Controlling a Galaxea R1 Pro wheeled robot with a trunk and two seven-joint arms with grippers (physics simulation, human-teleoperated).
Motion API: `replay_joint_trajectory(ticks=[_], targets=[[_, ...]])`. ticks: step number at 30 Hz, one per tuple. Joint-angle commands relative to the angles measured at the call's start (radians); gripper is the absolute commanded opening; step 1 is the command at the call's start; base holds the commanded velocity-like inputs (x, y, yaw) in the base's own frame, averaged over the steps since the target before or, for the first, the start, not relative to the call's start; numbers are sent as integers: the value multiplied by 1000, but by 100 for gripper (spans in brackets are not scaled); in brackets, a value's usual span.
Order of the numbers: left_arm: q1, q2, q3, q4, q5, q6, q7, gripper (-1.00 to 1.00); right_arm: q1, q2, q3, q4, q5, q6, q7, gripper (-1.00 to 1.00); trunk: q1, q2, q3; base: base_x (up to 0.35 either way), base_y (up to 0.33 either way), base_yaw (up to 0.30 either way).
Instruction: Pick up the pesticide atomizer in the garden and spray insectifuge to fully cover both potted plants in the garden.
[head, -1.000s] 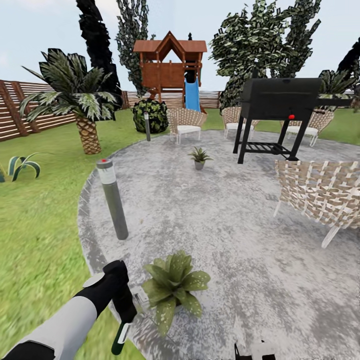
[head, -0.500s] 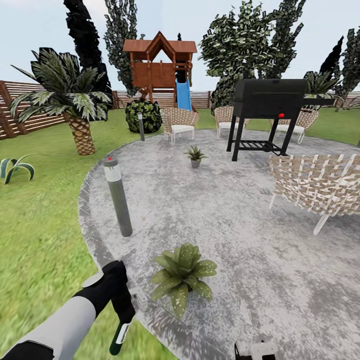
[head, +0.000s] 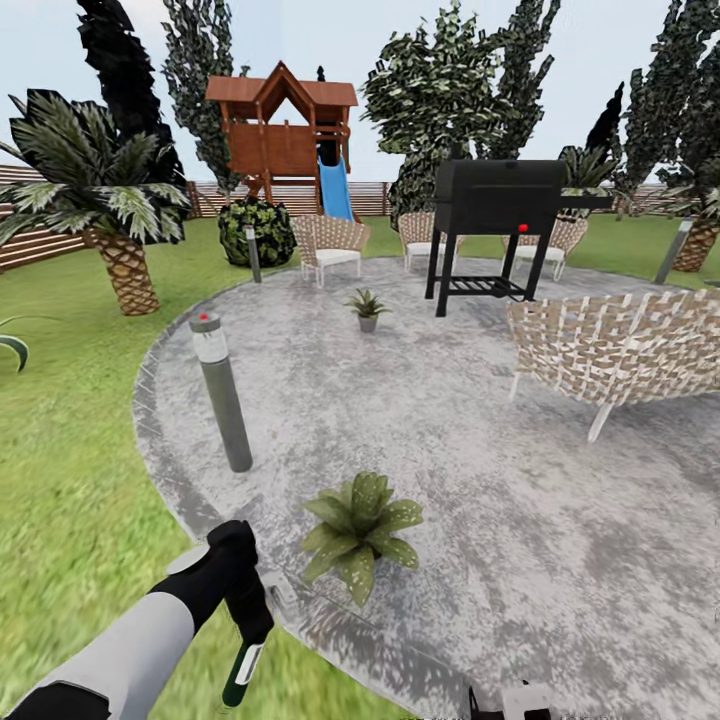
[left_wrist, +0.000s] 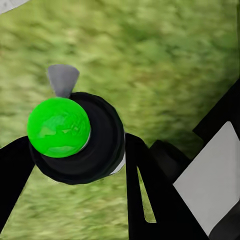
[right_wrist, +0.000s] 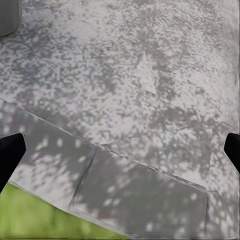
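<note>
Left claw (head: 243, 640) at 7 o'clock, clamped on the pesticide atomizer (head: 241, 674), bottle hanging down over the grass. View has swung since a second ago: near potted plant (head: 360, 530) now sits further up-frame at 6, far potted plant (head: 366, 307) at 12 on the patio (head: 480, 480). Base is repositioning, no spraying yet. Right claw (right_wrist: 120, 150) spread wide, holding nothing.

Round mottled grey stone patio (head: 480, 480): rough, matt. Black metal grill (head: 495, 200): smooth. Woven wicker seat (head: 610, 345). Brown wooden playhouse (head: 280, 130).
</note>
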Motion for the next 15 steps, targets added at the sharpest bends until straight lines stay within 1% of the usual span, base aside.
replay_joint_trajectory(ticks=[1,3,8,15], targets=[[0,0,-3,-3,-5,8,-7,-100,-1,0,-1,1,11,0,-9,100,0,0,-1,31,97,-266],[0,-2,-1,-4,-5,9,-9,-100,-1,0,-1,1,11,0,-9,100,0,0,-1,86,211,-266],[0,-3,1,-4,-4,10,-11,-100,-1,0,-1,1,11,-1,-9,100,0,0,-1,99,284,-255],[0,-4,1,-2,-3,10,-5,-100,-1,0,-1,-1,11,0,-6,100,0,0,-1,27,307,-23]])
